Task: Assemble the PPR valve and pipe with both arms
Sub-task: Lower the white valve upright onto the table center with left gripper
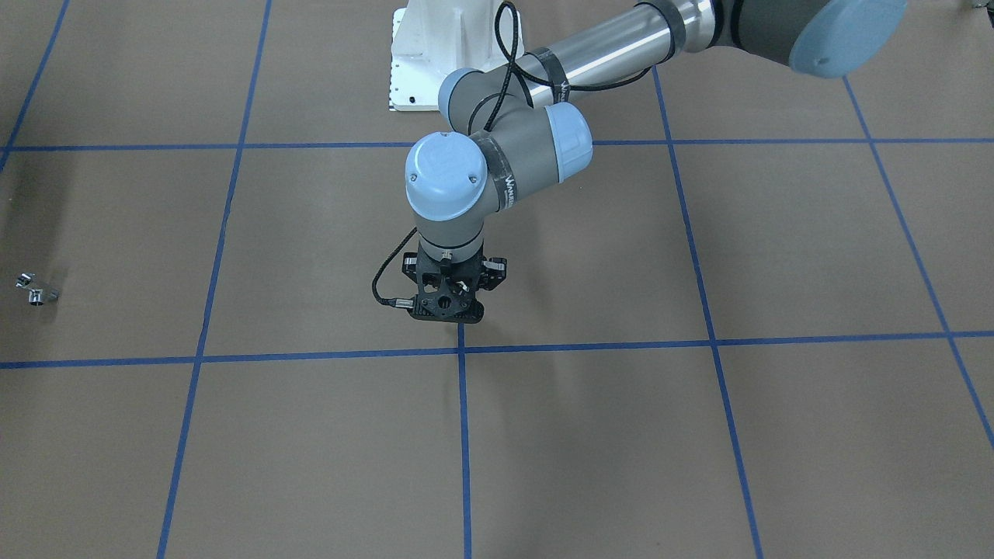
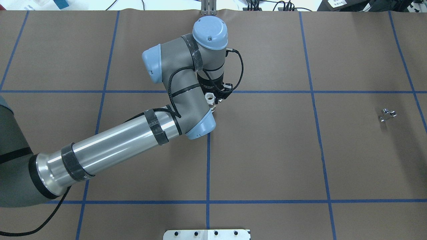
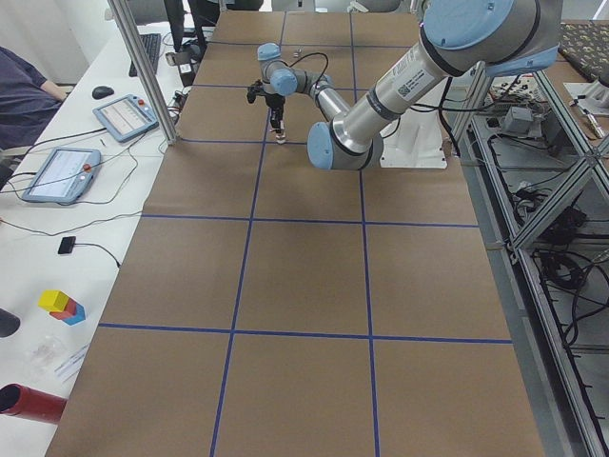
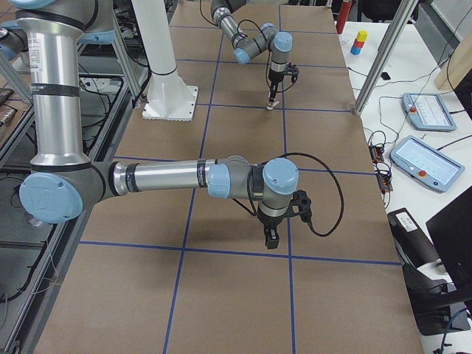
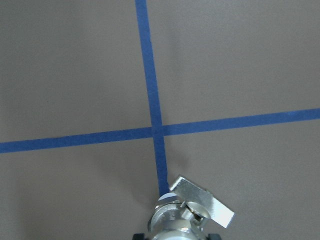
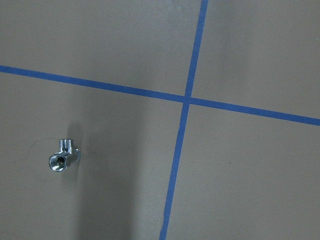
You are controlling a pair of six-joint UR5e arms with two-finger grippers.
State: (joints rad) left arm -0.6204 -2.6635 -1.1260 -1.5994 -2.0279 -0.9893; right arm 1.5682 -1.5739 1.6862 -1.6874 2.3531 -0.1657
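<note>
We see the left gripper [image 2: 215, 99] clamped on the valve [image 5: 187, 212], just over a blue tape crossing [image 5: 156, 131] mid-table. The pipe [image 2: 386, 115] lies on the table [image 2: 267, 150] at the robot's right, well apart from the valve. We cannot tell the finger state of the right gripper [image 4: 271, 237].

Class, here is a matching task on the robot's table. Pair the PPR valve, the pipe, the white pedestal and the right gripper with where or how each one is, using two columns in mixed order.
Things
1. PPR valve
2. pipe
3. white pedestal
4. right gripper

States
A. points straight down over the table
B. lies loose on the table, no gripper touching it
C. clamped in the left gripper, near a crossing of blue tape
D. stands on the robot's side of the table

Pairs: 1-C, 2-B, 3-D, 4-A
</note>
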